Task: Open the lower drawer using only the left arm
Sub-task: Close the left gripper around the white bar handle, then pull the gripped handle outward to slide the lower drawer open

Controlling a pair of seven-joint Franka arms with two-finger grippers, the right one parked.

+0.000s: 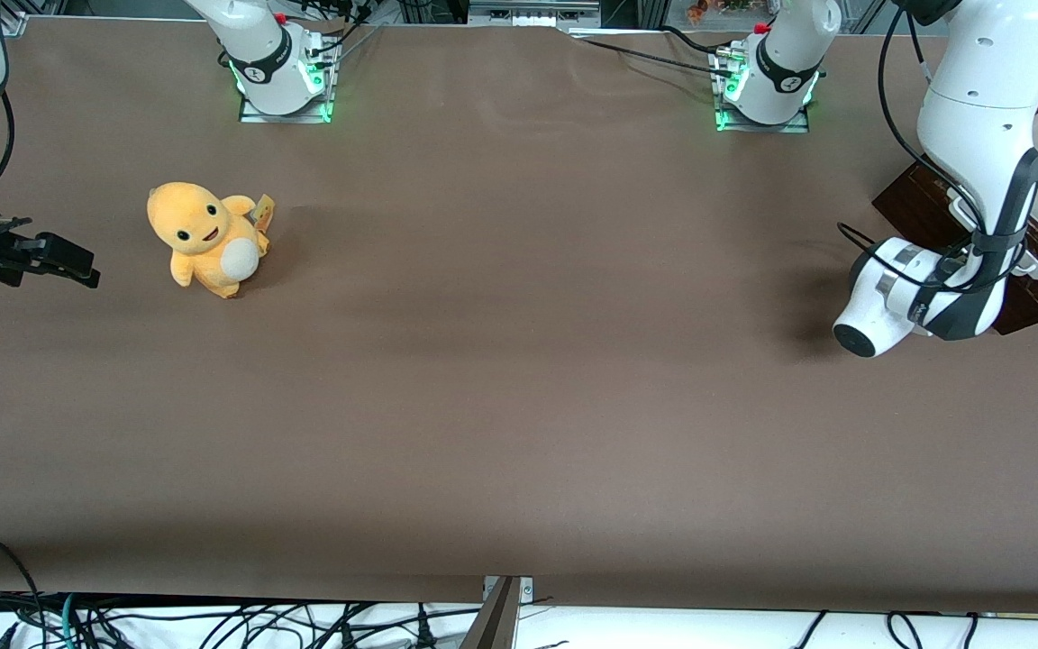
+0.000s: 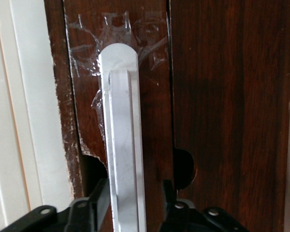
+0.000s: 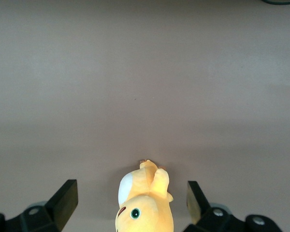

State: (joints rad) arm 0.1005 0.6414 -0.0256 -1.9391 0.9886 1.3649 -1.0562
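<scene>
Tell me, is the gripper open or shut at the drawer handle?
Open: the gripper straddles the white handle of the lower drawer, gaps showing beside both fingers.

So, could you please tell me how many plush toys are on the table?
1. The plush toy sits toward the parked arm's end of the table. The gripper is at the drawer, jaws either side of its handle.

Dark brown drawer front (image 2: 222,96), white handle (image 2: 123,145)

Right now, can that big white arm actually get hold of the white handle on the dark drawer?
Probably yes. The left arm's gripper is already at the lower drawer, its open fingers either side of the white bar handle.
</scene>
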